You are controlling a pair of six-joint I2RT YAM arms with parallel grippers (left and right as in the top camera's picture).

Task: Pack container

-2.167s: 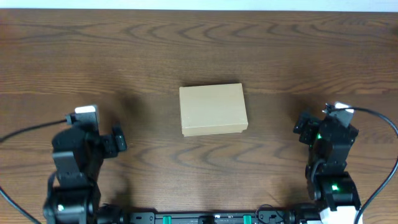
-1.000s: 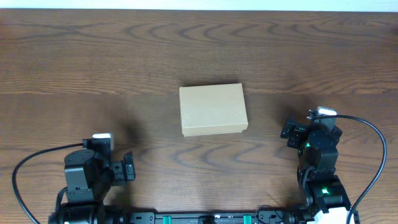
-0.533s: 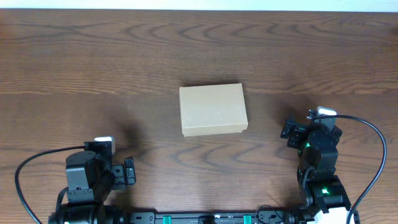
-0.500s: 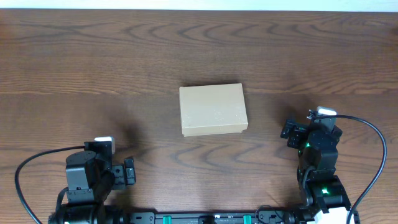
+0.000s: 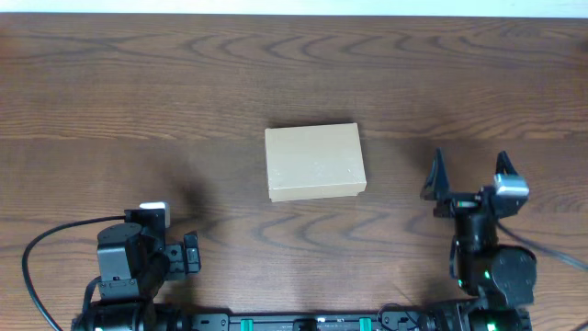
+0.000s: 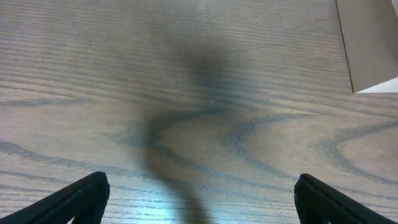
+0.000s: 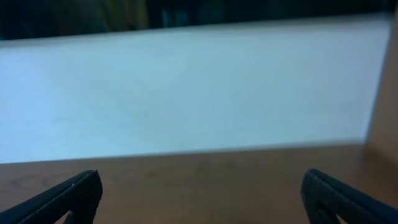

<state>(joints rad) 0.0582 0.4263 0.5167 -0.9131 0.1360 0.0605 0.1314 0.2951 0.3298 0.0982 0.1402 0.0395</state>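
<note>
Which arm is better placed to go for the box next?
Probably right: the right pincer sits open, level with the container and nearer it. The left pincer sits back by its base, farther off.

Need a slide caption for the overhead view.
Closed container at the centre of the table, untouched; left gripper and right gripper both open, apart from it, only the left near the front edge.

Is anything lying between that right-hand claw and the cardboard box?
Nothing visible does. From overhead, only bare wooden table lies between the open right gripper and the closed container, which sits apart from it.
</note>
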